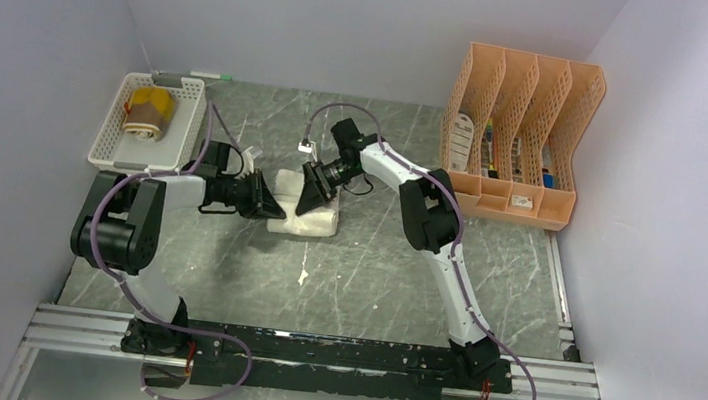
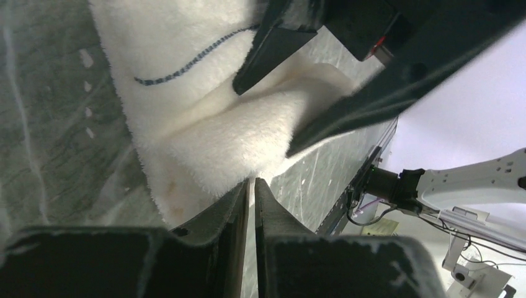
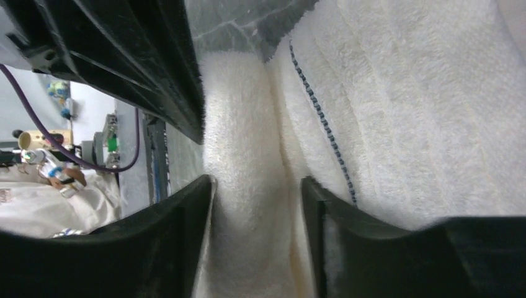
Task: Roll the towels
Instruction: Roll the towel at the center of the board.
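Clearly the cream towel looks soft and floppy; best gripped at its fold. Right pincer stands wide astride that fold; left pincer is narrow at the hem, grip unclear.

Left pincer almost closed, touching cream towel edge.

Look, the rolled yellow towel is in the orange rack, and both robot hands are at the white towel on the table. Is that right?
Not quite. The rolled yellow-and-brown towel lies in the white basket, not in the orange file rack; the top view shows it. The rest holds: the left gripper and the right gripper are both at the cream-white towel on the table.
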`<state>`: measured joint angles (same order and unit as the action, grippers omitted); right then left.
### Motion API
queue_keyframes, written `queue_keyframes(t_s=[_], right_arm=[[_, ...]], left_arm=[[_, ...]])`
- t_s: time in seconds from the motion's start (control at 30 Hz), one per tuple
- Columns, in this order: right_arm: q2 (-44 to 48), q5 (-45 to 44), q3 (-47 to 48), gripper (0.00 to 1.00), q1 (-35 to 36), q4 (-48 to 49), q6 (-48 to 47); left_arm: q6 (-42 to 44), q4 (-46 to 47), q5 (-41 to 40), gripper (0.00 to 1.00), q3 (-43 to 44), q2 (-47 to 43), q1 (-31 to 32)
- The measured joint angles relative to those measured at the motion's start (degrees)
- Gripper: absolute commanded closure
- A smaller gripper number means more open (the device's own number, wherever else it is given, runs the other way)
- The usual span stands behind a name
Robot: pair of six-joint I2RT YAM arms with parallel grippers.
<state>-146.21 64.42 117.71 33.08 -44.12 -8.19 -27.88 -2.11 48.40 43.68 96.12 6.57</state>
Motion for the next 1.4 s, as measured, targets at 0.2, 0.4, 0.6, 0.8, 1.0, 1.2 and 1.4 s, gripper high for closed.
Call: queue_keyframes(t_s=[0.2,0.4,0.6,0.8,1.0,1.2,1.4], right_arm=[[0.9,1.3,1.2,0.0,0.1,-0.8,0.7],[8.0,-4.6,-9.2,0.0,0.0,7.9,1.7],[17.8,-12.9,-23.2,0.0,-3.3,20.5,4.2],[20.2,-13.3,-30.8,0.0,-7.2,29.0,5.8],[26.0,-12.3,-43.1,0.0,-6.7,40.7,10.1],[33.1,-13.8,-55.5,0.0,-6.6,53.9,16.4],[40.1,-20.0,-62.5,0.0,-9.0,68.7,22.9]], left_arm=[[-1.3,0.5,-2.2,0.81,0.0,1.5,0.1],[-1.6,0.5,-3.4,0.82,0.0,2.2,0.5],[-1.7,0.5,-3.9,0.82,0.0,2.3,0.7],[-1.7,0.4,-4.3,0.82,0.0,2.9,0.8],[-1.7,0.3,-4.5,0.83,0.0,3.4,0.8],[-1.7,0.2,-4.4,0.83,0.4,4.3,0.8],[-1.7,0.1,-4.4,0.83,0.5,4.4,0.8]])
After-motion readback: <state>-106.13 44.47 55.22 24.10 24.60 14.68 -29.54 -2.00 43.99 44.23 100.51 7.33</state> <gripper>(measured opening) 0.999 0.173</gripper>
